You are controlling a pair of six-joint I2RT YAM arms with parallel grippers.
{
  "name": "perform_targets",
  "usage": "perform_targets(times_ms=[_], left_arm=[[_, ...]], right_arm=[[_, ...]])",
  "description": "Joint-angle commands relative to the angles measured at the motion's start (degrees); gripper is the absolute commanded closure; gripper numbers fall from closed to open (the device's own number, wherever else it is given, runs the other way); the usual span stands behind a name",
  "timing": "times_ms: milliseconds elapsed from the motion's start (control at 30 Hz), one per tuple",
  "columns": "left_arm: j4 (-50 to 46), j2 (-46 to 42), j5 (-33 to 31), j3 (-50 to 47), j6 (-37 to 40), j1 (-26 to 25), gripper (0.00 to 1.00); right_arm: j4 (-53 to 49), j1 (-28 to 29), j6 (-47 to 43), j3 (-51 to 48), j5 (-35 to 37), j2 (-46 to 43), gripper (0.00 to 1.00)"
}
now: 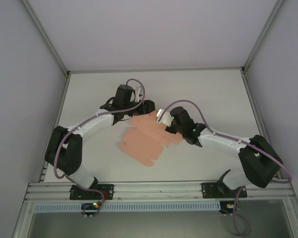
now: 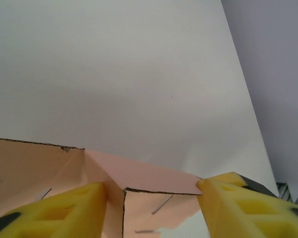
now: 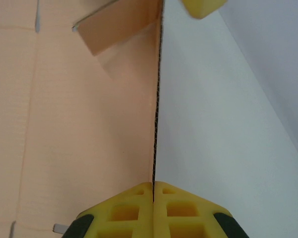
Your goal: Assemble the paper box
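Paper box (image 1: 141,141) on white table (image 1: 203,89) (right fingers (image 3: 164,198) pinching its edge).

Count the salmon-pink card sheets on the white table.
1. The salmon-pink die-cut card sheet lies centred on the white table, far end folded up; any sheet beneath it would be hidden.

One camera looks down from high behind; both wrist cameras press close to the shared salmon-pink thin card sheet (image 1: 141,144).
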Motion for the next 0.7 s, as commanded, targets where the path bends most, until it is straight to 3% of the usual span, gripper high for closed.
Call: perform_targets(times_ms=[0, 300, 467, 667], left_arm=[[-0.1, -5.8, 0.5, -4.4, -0.5, 3.5, 0.30], [-9.0, -21.6, -4.2, -19.7, 4.6, 19.6, 0.01], [-8.5, -19.7, -3.0, -22.8, 3.9, 25.5, 0.00], [-3.9, -12.3, -2.4, -21.3, 5.2, 25.0, 0.00]], right_arm=[[4.6, 0.2, -1.1, -0.5, 1.4, -2.1, 1.00], [4.9, -0.9, -1.5, -1.2, 1.0, -3.5, 1.00], [5.0, -1.4, -0.7, -2.1, -2.5, -4.9, 1.00], [5.3, -1.6, -0.4, -2.3, -3.2, -5.6, 1.00]])
